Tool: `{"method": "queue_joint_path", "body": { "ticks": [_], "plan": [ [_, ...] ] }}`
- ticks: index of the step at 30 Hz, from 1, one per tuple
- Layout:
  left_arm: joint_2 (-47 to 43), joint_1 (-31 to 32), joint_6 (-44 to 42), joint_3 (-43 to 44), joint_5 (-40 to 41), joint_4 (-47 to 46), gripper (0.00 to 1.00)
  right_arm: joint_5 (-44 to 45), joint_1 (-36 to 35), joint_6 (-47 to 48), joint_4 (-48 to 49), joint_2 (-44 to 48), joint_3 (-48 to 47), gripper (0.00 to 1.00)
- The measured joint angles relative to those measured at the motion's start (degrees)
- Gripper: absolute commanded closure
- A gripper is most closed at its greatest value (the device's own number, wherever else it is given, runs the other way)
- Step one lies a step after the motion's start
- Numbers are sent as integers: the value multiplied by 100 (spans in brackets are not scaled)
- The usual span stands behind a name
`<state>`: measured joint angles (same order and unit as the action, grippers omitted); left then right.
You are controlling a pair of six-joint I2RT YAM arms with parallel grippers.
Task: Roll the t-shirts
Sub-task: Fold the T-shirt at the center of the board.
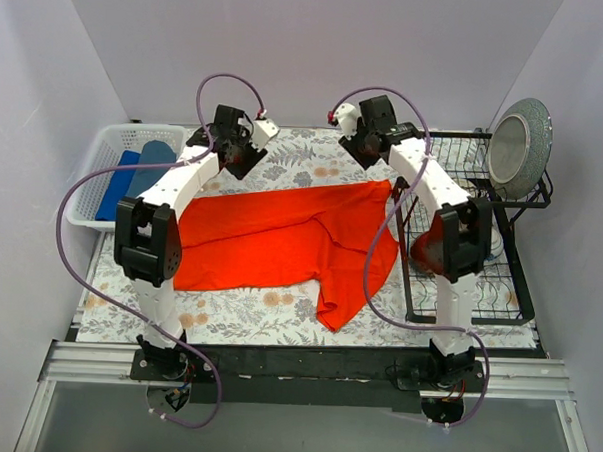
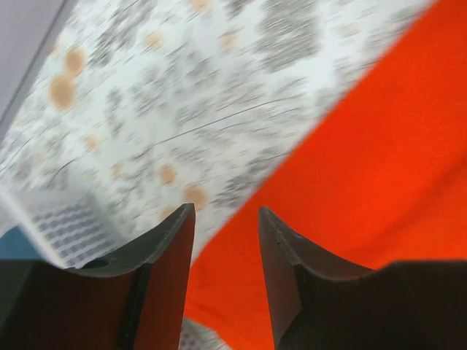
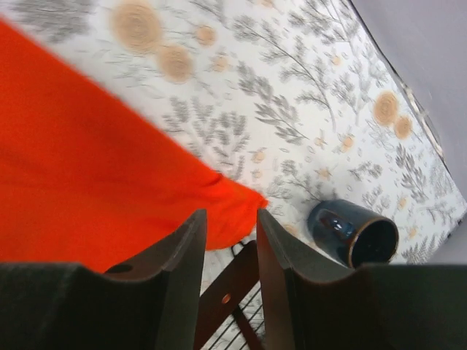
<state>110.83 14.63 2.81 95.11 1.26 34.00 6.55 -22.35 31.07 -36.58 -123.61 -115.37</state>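
Spread out at mid-frame of the top view, on the floral tablecloth [image 1: 247,319]: the orange-red t-shirt [image 1: 281,235], creased, one flap reaching down toward the lower centre, right edge up against the black wire rack [image 1: 478,319]; at upper left, in the white basket [image 1: 125,131], the royal blue t-shirt [image 1: 115,186] and the dusty blue t-shirt [image 1: 149,164], side by side, well apart from both grippers; at upper right, on edge in the rack, a grey plate [image 1: 520,145]; lower in the rack, partly hidden behind the right arm, a dark-red bowl [image 1: 428,247]; in the left wrist view, much blurred, the left gripper [image 2: 225,211] with jaws parted and nothing between them, over the line where the orange-red cloth meets the tablecloth, shirt filling the right of the frame, a corner of the basket at lower left; in the right wrist view, the right gripper [image 3: 230,213] likewise parted and clasping nothing, a pointed corner of the shirt just beyond the fingertips at mid-frame, a dark blue mug [image 3: 354,235] at lower right, near that corner but apart from it, a bar of the rack low in the gap between the fingers; back in the top view, both grippers at upper centre along the shirt's upper edge, the left one toward its left part, the right one by its upper right corner.
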Motion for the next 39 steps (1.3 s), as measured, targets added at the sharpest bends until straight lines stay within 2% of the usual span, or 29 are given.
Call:
{"method": "queue_joint_path", "body": {
  "ticks": [6, 8, 12, 16, 23, 28, 39],
  "plan": [
    [-787, 201, 957, -525, -2070, 374, 51, -1394, -114, 623, -70, 1556, 1947, 57],
    [-1025, 229, 1410, -850, -2581, 354, 45, -1768, -90, 949, -221, 1797, 2636, 55],
    [-1178, 278, 2330, -1421, -3185, 223, 45, -2345, -76, 1408, -433, 1958, 3713, 54],
    [-1178, 284, 2955, -1899, -3292, 90, 45, -2669, -216, 1357, -369, 1978, 3930, 53],
    [-1246, 284, 3331, -2173, -3206, -7, 45, -2723, -1093, 675, 201, 1978, 3864, 47],
    [-1488, 284, 3453, -2269, -3167, -63, 44, -2070, -1602, 33, 669, 1849, 3866, 50],
    [-1764, 284, 3510, -2439, -3121, -188, 44, -800, -1604, -481, 1130, 1550, 3790, 57]
  ]
}}
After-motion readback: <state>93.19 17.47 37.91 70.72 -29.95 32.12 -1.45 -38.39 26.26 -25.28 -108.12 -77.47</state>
